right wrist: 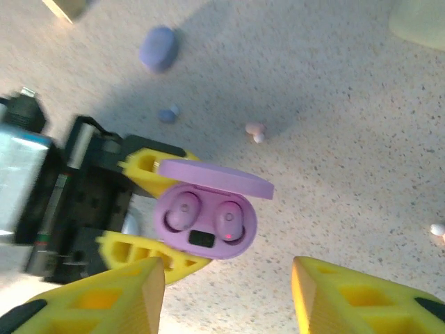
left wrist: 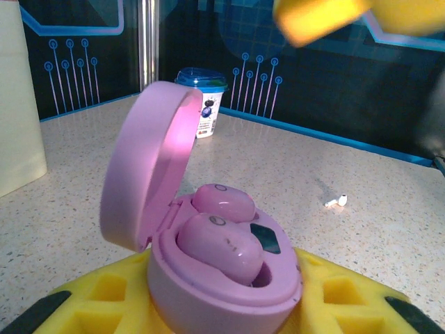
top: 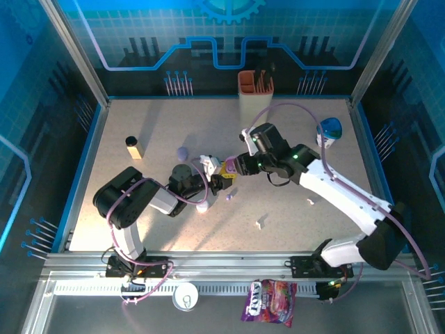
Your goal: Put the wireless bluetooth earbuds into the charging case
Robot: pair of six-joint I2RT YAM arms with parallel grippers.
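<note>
**Pink case lies straight ahead of the open right gripper**

The left gripper (left wrist: 222,309) is clamped on the lower half of a pink case (right wrist: 205,224), with one yellow finger at each side. It holds the case with the lid (left wrist: 146,160) standing open. Two pink earbuds (right wrist: 182,209) sit side by side in their wells, and in the left wrist view they look fully seated.

The right gripper (right wrist: 228,278) has its fingers apart and nothing between them. It hangs close to the case, and it is the free tool of the two. In its own camera the case lies straight ahead of the gap between the fingers. The long axis of the case runs the same way as the line from finger to finger, and the lid stands on the far side.

I judge the coming move is to press the lid down, so the right gripper would need to reach past the case, behind the lid. A loose pale earbud (right wrist: 254,131) lies on the table (right wrist: 348,104) beyond the case.
</note>
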